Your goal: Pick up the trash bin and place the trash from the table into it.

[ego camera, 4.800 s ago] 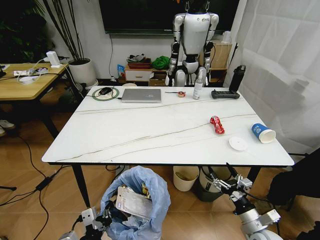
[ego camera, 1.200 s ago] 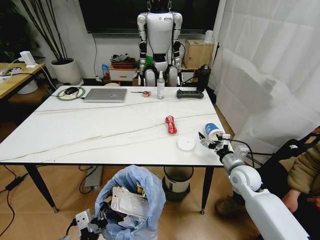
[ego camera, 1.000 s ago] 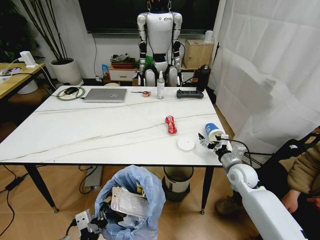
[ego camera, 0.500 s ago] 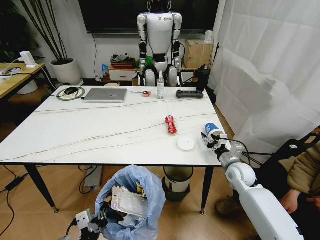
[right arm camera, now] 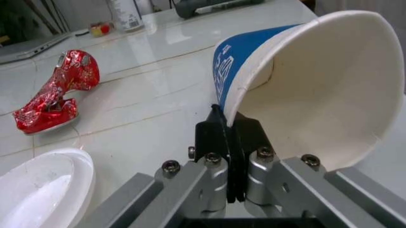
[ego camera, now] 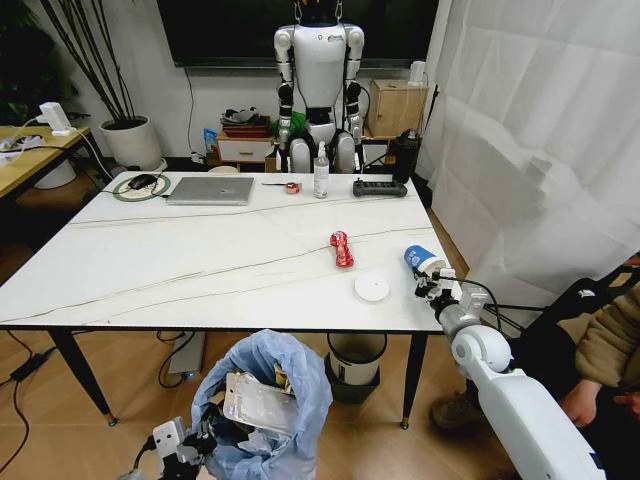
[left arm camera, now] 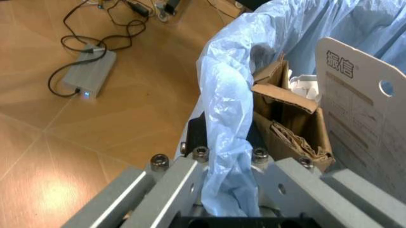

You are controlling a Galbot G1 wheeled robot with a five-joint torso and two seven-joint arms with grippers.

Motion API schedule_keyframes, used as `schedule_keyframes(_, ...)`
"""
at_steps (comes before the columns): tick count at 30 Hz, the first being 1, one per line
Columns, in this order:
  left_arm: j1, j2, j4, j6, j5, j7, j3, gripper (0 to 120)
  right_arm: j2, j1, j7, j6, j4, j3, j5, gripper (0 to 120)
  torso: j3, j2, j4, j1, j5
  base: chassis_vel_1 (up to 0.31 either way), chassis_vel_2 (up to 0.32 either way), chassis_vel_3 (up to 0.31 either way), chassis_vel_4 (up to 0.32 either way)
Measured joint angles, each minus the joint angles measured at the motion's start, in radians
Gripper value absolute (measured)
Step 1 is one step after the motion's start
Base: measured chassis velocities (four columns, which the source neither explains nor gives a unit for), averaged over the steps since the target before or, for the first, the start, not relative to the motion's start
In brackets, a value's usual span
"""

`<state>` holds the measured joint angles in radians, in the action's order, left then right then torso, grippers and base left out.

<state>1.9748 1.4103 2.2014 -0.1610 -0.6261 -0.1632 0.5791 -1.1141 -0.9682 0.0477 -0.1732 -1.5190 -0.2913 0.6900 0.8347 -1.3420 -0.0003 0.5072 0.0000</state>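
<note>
Our right gripper [ego camera: 432,283] has just pinched the rim of the paper cup [ego camera: 420,260] at the table [ego camera: 150,270] edge, about four o'clock, so it can go into the trash bin [ego camera: 262,400] our left gripper [left arm camera: 225,166] holds by its bag.

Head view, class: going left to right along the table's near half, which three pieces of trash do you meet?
Red can → white lid → blue-white paper cup, pinched by the right hand.

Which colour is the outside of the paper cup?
Blue with white print on the paper cup, clearest in the right wrist view.
</note>
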Motion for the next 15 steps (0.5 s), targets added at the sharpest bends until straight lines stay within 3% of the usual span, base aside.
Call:
schedule_keyframes(5, 0.000, 0.000, 0.000, -0.001, -0.001, 0.000, -0.001, 0, 0.024, -0.013, -0.048, 0.032, -0.031, -0.009, 0.028, 0, 0.000, 0.000, -0.0002, 0.000, 0.0005, 0.000, 0.000, 0.000, 0.000)
schedule_keyframes(11, -0.001, 0.000, 0.000, -0.002, -0.002, -0.001, -0.004, 0, 0.115, -0.070, -0.208, 0.114, -0.192, -0.002, 0.163, 0, 0.000, 0.000, -0.0001, 0.000, -0.0005, 0.000, 0.000, 0.000, 0.000)
schedule_keyframes(15, -0.003, -0.006, 0.000, -0.004, -0.007, -0.002, -0.003, 0, 0.213, -0.154, -0.367, 0.222, -0.358, 0.094, 0.194, 0, 0.000, 0.000, -0.0003, 0.000, 0.0001, 0.000, 0.000, 0.000, 0.000)
